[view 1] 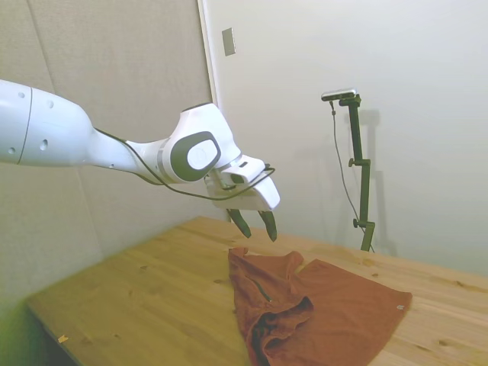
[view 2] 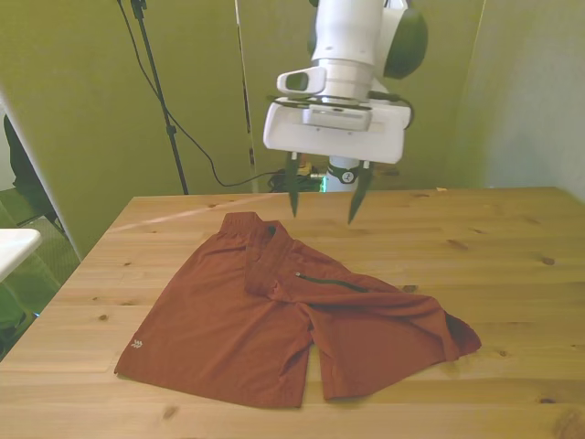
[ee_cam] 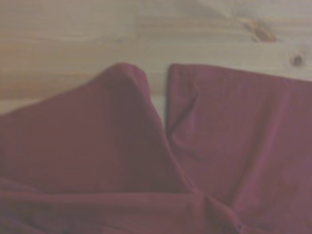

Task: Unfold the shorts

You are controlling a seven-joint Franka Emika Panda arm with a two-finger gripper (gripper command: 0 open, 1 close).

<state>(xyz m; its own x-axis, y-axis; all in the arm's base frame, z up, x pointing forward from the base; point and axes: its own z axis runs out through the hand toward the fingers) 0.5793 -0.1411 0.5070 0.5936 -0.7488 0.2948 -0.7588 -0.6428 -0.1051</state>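
Observation:
The rust-orange shorts (view 2: 274,315) lie on the wooden table (view 2: 512,256), with the waistband part folded over near the zipper line (view 2: 331,283). A small pale tag (view 2: 136,345) shows on the leg at the front view's left. In the side view the shorts (view 1: 328,313) spread across the table's near right part. My gripper (view 2: 324,208) hangs open and empty in the air above the far edge of the shorts, near the folded waistband; in the side view the gripper (view 1: 258,226) hovers well above the cloth's far corner. The wrist view shows blurred folds of the shorts (ee_cam: 122,161) over wood.
A bare strip of table (view 1: 145,297) lies to the left of the cloth in the side view. A white object's edge (view 2: 14,247) shows at the front view's far left, beyond the table.

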